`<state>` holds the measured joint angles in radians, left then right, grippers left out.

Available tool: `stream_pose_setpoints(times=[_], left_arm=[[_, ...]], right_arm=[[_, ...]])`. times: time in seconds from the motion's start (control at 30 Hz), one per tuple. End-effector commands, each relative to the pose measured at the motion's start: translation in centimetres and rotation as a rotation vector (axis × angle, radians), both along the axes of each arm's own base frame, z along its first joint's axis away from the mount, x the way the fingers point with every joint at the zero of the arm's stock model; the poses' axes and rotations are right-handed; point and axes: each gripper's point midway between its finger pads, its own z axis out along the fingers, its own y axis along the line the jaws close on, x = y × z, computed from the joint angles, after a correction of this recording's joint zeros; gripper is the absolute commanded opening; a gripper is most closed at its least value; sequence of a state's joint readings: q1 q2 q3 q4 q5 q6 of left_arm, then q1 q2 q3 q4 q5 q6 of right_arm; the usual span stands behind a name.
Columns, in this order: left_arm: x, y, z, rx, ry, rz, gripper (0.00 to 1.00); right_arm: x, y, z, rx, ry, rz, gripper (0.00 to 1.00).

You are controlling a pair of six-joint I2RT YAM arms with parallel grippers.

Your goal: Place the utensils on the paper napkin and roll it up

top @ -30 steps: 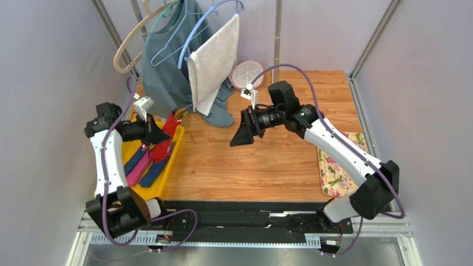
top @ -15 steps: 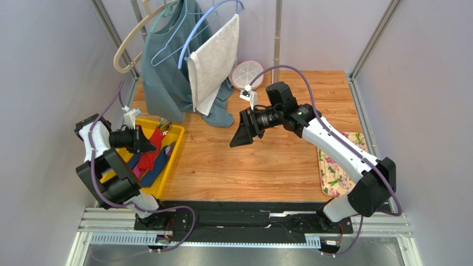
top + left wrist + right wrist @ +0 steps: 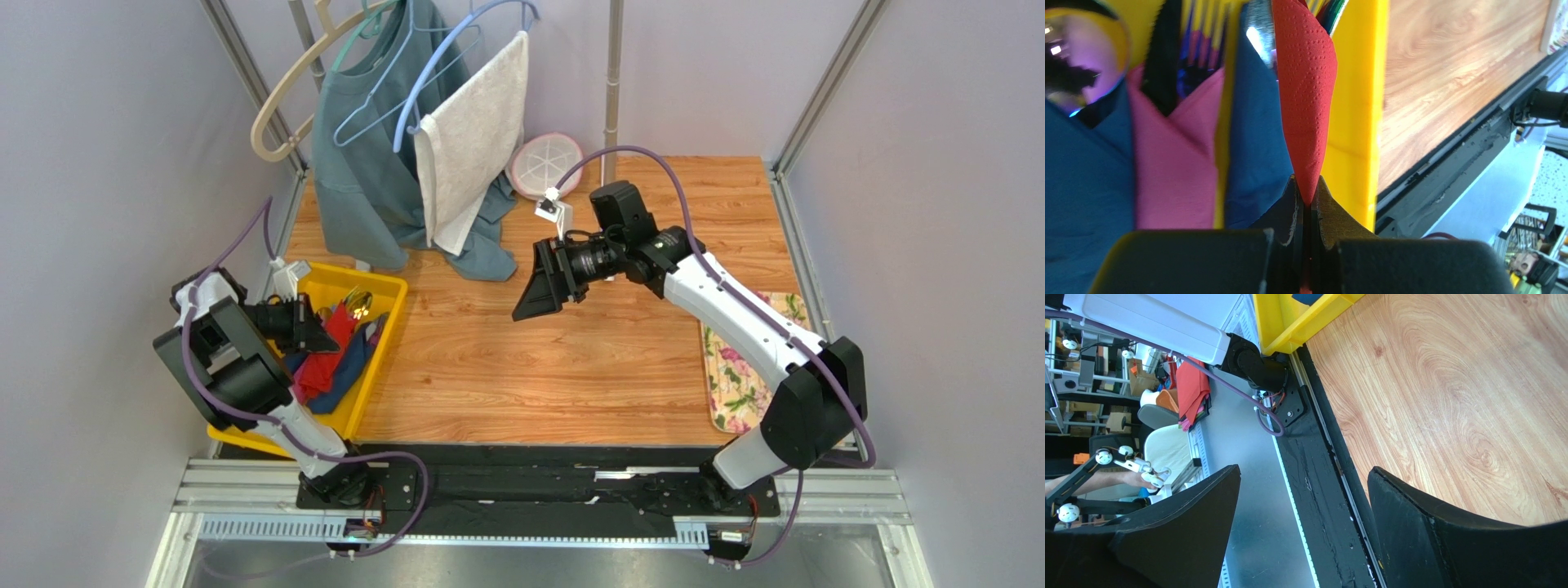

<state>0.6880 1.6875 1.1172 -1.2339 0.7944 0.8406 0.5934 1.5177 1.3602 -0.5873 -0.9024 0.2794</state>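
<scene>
My left gripper point(image 3: 321, 321) is inside the yellow bin point(image 3: 385, 304) at the table's left. It is shut on a corner of the red paper napkin point(image 3: 336, 326). In the left wrist view the napkin point(image 3: 1306, 92) runs straight up from the closed jaws point(image 3: 1308, 199), beside the bin wall point(image 3: 1358, 122). A gold spoon head point(image 3: 358, 299) lies at the bin's far end and shows as a shiny bowl point(image 3: 1082, 55) in the left wrist view. My right gripper point(image 3: 536, 298) is open and empty, held above the middle of the wooden table point(image 3: 1303, 520).
Navy point(image 3: 1257, 141) and pink point(image 3: 1174, 159) fabric rolls lie in the bin under the napkin. A floral cloth point(image 3: 742, 368) lies at the right table edge. A hung shirt point(image 3: 368, 147), a towel point(image 3: 472, 135) and a pink round dish point(image 3: 543, 163) are at the back.
My left arm has swung back to the left and folded toward its base, drawing the gripper and the red napkin across the bin. The right gripper has barely moved.
</scene>
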Motion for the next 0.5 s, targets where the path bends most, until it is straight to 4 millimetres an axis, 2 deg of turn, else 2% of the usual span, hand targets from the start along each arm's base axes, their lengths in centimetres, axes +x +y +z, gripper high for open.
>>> stream_pose_setpoints(times=[0.0, 0.13, 0.47], left_arm=[[0.8, 1.4, -0.8, 0.024, -0.018, 0.033, 0.0], [0.2, 1.4, -2.1, 0.011, 0.031, 0.025, 0.0], [0.3, 1.9, -4.2, 0.033, 0.058, 0.061, 0.0]], right_arm=[[0.2, -0.2, -0.2, 0.018, 0.01, 0.018, 0.8], [0.4, -0.2, -0.7, 0.014, 0.027, 0.017, 0.8], [0.7, -0.4, -1.3, 0.012, 0.049, 0.016, 0.79]])
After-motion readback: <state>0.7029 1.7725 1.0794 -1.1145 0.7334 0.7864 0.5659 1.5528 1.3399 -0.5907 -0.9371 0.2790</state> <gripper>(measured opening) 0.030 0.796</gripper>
